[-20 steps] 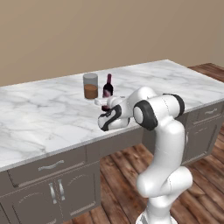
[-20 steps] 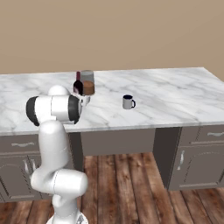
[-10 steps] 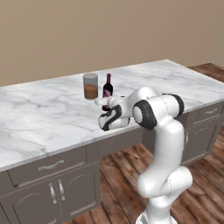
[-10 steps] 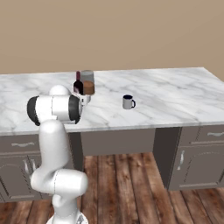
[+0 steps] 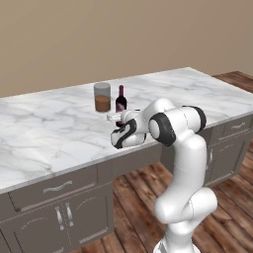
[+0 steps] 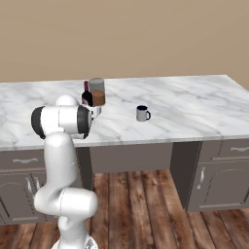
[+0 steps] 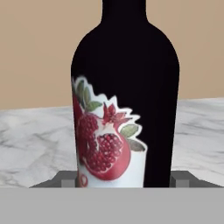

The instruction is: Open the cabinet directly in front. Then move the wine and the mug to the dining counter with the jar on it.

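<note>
The wine [image 7: 127, 87], a dark bottle with a red-and-white label, stands upright over the dining counter [image 5: 49, 128], just right of the jar [image 5: 102, 97]. My gripper [image 5: 120, 119] is shut on its lower body. In the hand view a fingertip [image 7: 68, 178] presses each side of the bottle, and its base is hidden. From the right base view the wine [image 6: 86, 95] and jar [image 6: 97, 91] sit close together above my gripper [image 6: 90, 109]. The mug [image 6: 142, 113] stands alone on the marble to their right. The cabinet is beneath the counter.
The marble top [image 6: 194, 102] stretches wide to both sides of the bottle. Dark drawers and doors [image 5: 59, 207] run beneath it. A plain tan wall [image 5: 123, 39] stands behind, and a wooden floor [image 6: 146, 204] lies below.
</note>
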### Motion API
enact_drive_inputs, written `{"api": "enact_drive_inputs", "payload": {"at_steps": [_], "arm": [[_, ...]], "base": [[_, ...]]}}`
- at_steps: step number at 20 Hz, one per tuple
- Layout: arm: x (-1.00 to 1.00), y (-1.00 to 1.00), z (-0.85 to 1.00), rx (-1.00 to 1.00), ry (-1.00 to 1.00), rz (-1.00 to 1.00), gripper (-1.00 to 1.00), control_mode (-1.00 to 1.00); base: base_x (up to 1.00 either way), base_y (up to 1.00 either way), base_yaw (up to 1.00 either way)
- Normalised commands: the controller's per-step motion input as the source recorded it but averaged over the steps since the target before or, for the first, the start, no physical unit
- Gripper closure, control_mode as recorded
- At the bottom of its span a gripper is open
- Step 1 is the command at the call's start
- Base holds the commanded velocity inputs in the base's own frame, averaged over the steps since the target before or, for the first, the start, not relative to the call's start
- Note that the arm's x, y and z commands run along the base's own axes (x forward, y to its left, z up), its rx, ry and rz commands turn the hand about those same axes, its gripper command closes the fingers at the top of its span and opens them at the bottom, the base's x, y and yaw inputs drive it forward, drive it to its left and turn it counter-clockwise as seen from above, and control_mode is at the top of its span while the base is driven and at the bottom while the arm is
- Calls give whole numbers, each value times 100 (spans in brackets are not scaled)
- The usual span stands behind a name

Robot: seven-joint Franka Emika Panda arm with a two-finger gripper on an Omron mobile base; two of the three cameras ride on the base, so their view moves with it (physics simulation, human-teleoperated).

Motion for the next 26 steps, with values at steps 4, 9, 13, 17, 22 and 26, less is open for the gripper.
{"api": "enact_drive_inputs", "payload": {"at_steps": [4,9,13,17,22,26], "arm": [[6,0,0,0,0,0,100,-100],[18,0,-1,0,0,0,100,-100],[6,0,-9,0,-4,0,100,-100],[0,0,-17,0,-3,0,100,-100],[0,0,0,0,0,0,-100,-100],[0,0,0,0,0,0,-100,-100]], "base": [[0,0,0],[0,0,0],[0,0,0],[0,0,0],[0,0,0],[0,0,0]]}}
